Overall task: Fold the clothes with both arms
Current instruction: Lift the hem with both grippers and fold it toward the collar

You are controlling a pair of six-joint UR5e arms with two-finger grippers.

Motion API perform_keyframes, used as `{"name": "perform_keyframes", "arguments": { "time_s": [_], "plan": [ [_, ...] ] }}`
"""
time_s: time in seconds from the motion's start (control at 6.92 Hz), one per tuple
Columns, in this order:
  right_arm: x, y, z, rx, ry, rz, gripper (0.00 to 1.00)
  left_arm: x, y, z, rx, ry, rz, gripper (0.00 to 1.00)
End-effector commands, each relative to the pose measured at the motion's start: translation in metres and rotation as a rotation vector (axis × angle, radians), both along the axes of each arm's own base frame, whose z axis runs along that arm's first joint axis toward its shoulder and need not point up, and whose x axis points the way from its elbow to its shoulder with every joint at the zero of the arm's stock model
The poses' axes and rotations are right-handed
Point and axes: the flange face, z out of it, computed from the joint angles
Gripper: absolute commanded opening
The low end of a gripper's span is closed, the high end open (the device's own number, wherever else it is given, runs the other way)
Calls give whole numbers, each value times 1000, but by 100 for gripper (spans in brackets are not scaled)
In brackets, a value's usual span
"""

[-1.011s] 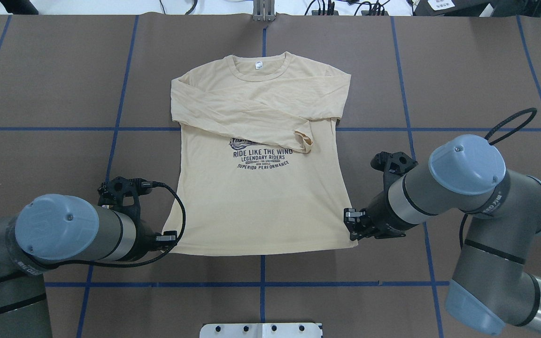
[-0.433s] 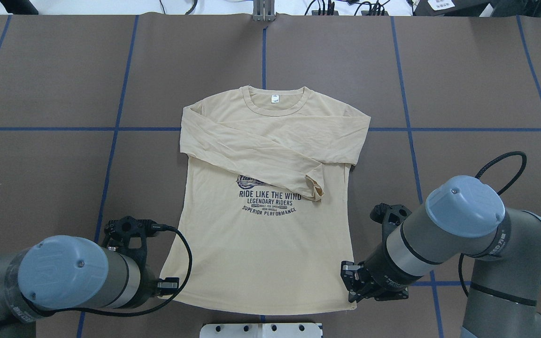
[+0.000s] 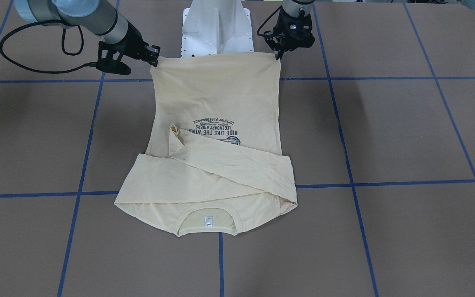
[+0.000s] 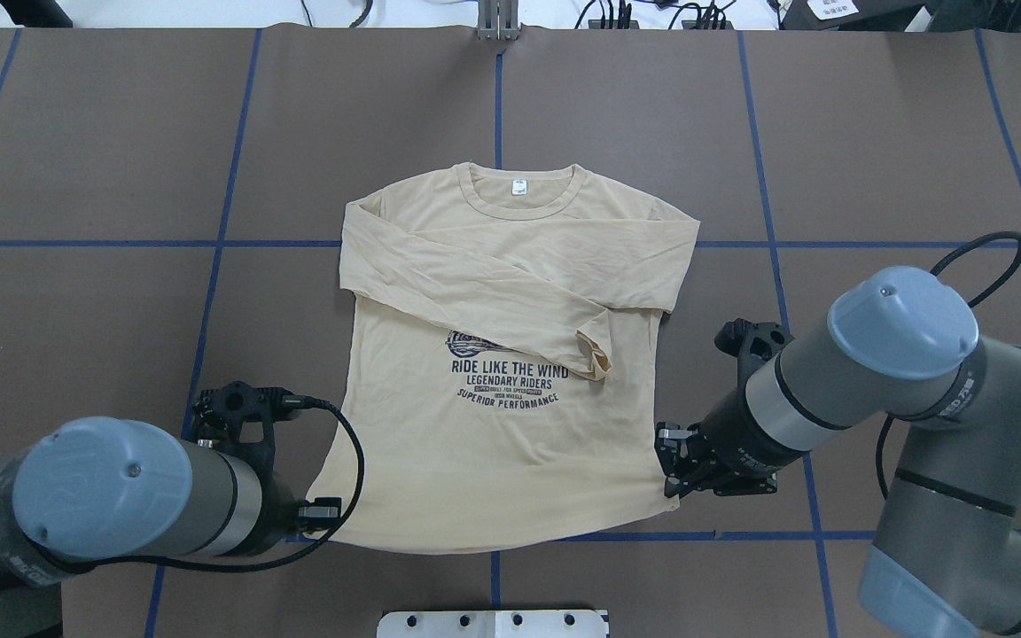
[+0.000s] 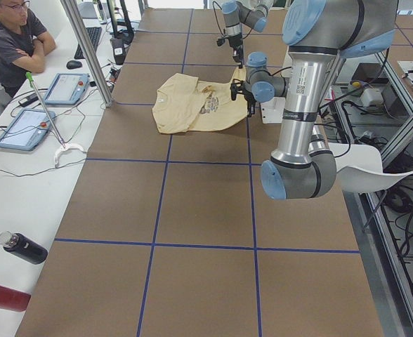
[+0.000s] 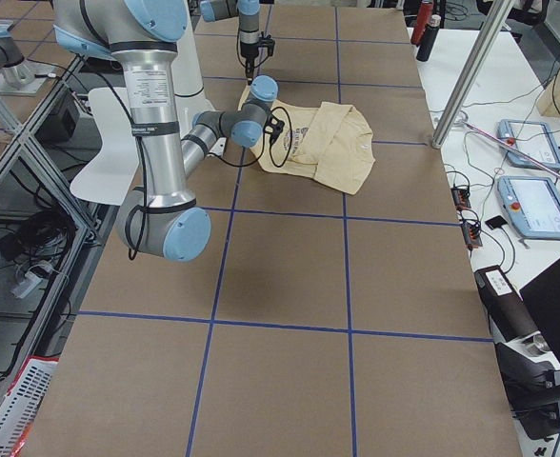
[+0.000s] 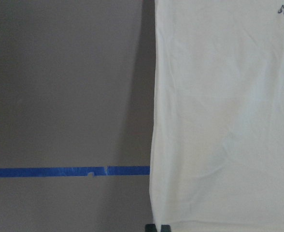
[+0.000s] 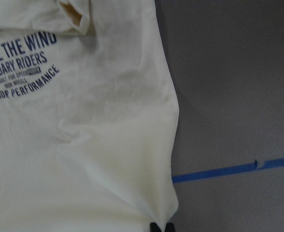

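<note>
Hem corners of the shirt (image 4: 493, 461) sit pinched in both claws, just beyond the white base plate (image 4: 493, 623). The left gripper (image 4: 323, 521) is clamped on the corner at its side and the right gripper (image 4: 672, 494) on the other. Each wrist view shows black fingertips closed on bunched cloth. The hem runs taut between them and is raised well off the table (image 4: 120, 159), with a shadow along the cloth's edge.

Further out, the navy print (image 4: 509, 381) reads "RIDE LIKE THE WIND", "LEGENDARY RIDERS" and "SUPERIOR PERFORMANCE". The two small lines between these are too fine to read. Part of the motorcycle picture above the words is covered by a sleeve. Both sleeves are folded across the chest, and one cuff (image 4: 595, 350) lies open just beside the word "WIND".

At the far end, the collar lies flat on the table, with a small white label (image 4: 519, 187) inside it. The writing on the label is too small to make out. Blue tape (image 4: 85, 243) crosses under the shoulders.

Compared with 0.4 s ago, the hem has moved away from the base plate and both grippers have advanced, while the collar has stayed put. Compared with 1.0 s ago, the whole shirt lies closer to the robot.
</note>
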Motion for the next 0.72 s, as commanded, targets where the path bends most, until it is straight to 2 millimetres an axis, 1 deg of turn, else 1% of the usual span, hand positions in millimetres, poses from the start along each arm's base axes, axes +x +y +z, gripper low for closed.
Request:
{"name": "perform_keyframes", "arguments": {
  "time_s": [0.0, 0.14, 0.29, 0.43, 0.58],
  "plan": [
    [16, -63, -12, 55, -20, 87, 0, -49, -81, -34, 63, 61, -125, 0],
    [12, -91, -23, 51, -29, 111, 0, -80, -126, -48, 74, 94, -132, 0],
    [26, -113, -30, 45, -42, 140, 0, -93, -166, -53, 70, 90, -188, 0],
    [49, -137, -38, 49, -57, 177, 0, -100, -196, -51, 65, 75, -234, 0],
    [64, -167, -42, 70, -55, 212, 0, -92, -212, -53, 59, 64, -246, 0]
  ]
}}
